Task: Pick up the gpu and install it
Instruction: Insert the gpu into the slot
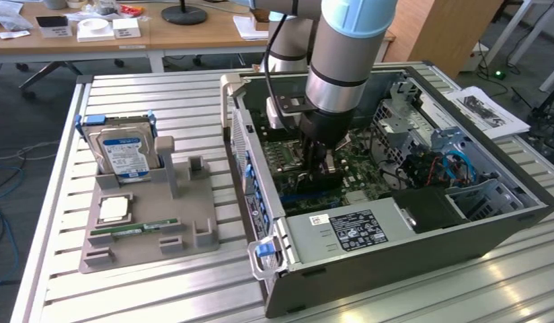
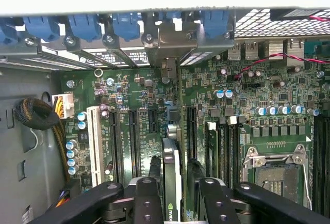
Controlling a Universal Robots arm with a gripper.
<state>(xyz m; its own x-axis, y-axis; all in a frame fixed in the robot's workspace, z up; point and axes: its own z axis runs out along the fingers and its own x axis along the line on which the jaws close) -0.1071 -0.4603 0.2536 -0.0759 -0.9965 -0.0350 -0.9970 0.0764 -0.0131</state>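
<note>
Gripper (image 2: 174, 195) fingers straddle gpu (image 2: 171, 170), jaws partly open, grip uncertain. Card stands on edge over motherboard (image 2: 247, 131) slot, bracket toward rear blue latches (image 2: 126, 25). Judgement: keep card vertical, press evenly.

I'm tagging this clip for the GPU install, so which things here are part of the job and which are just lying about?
Part of the job:
- gpu, on edge between the gripper fingers, over the motherboard slots
- open computer case

Lying about:
- hard drive, upright in the grey holder tray
- CPU on the tray
- green RAM stick on the tray
</note>
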